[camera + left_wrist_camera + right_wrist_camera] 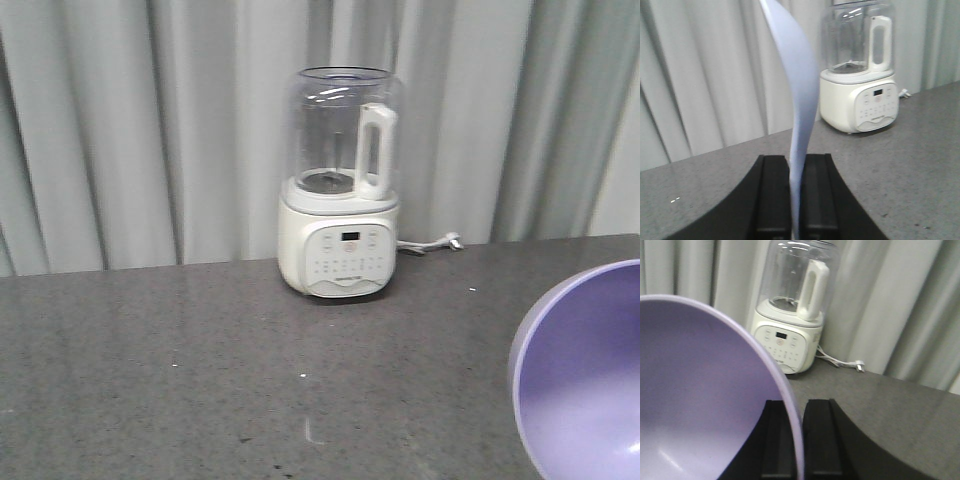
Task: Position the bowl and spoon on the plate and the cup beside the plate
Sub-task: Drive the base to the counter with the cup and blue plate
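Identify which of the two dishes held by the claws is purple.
The round lavender-purple plastic bowl, pinched at its rim by the right claw; the left claw holds a thin pale periwinkle-blue round plate.

Matte black left claw (796, 162), right claw (801, 406) (flat-sided, square-tipped)

I'm counting one purple bowl (585, 380), one pale-blue plate (806, 100), one white blender (340, 240), one power cord (430, 245) with its plug, and one grey counter (150, 380).

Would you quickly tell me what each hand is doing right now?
Left hand: closed on the plate, gripped at its rim.
Right hand: closed on the bowl, gripped at its rim.
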